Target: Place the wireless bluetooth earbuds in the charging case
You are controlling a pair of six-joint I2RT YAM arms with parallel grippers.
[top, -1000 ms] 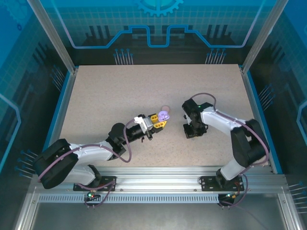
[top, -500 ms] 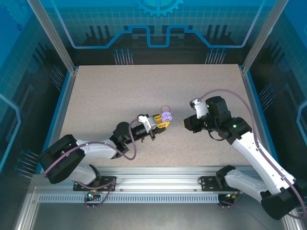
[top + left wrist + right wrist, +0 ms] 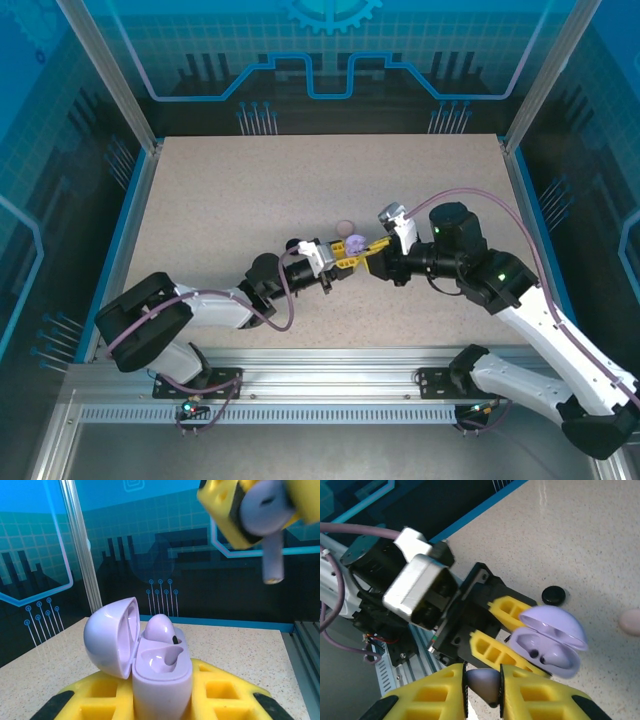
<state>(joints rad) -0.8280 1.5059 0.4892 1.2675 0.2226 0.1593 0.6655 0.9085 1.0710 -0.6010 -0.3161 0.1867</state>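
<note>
A lilac charging case [image 3: 161, 675] stands upright in my left gripper [image 3: 161, 692], which is shut on it, lid [image 3: 112, 635] swung open to the left. One lilac earbud [image 3: 160, 627] sits in the far slot; the near slot [image 3: 162, 657] is empty. My right gripper [image 3: 484, 680] is shut on a second lilac earbud [image 3: 484, 682], held above and to the right of the case with its stem [image 3: 272, 560] pointing down. From above, the case [image 3: 355, 242] sits between the left gripper [image 3: 345, 256] and the right gripper [image 3: 373, 250], which nearly touch.
A small pale pink round thing [image 3: 345, 227] lies on the table just behind the case, and a black round piece [image 3: 553, 595] lies beside the left gripper. Blue walls [image 3: 130, 220] edge the speckled table [image 3: 250, 180], which has open room at the back and left.
The right arm has swung in from the right and brought its earbud up to the case. The left gripper has carried the open case a little to the right.
</note>
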